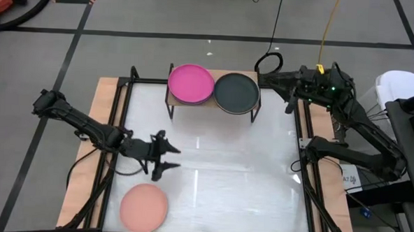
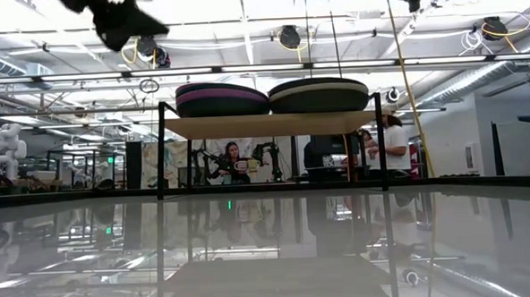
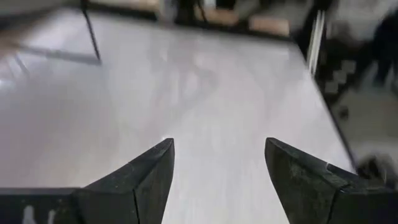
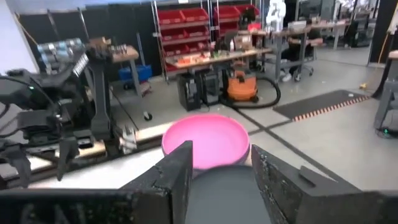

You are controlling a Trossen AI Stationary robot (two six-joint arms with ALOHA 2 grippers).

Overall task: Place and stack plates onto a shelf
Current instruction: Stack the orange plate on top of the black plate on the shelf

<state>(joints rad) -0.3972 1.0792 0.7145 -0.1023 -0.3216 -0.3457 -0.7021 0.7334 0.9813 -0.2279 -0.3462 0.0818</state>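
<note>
The shelf (image 1: 211, 106) stands at the table's far middle on thin black legs (image 2: 161, 153). It bears two stacks of plates: one topped by a magenta plate (image 1: 191, 83), one topped by a dark plate (image 1: 237, 93). In the low view the left stack (image 2: 222, 100) shows purple layers and the right stack (image 2: 318, 95) a beige layer. A salmon pink plate (image 1: 144, 206) lies flat at the table's near left. My left gripper (image 1: 166, 160) is open and empty above the bare table (image 3: 217, 180). My right gripper (image 1: 266, 79) is open just right of the dark plate (image 4: 221, 186), with the magenta plate (image 4: 208, 144) beyond it.
The white table top (image 1: 239, 180) lies bare between the shelf and the near edge. Black frame rails (image 1: 309, 176) run along the table's left and right sides. A yellow cable (image 1: 327, 30) and a black cable (image 1: 268, 61) hang behind the shelf. People show in the room beyond (image 2: 232, 161).
</note>
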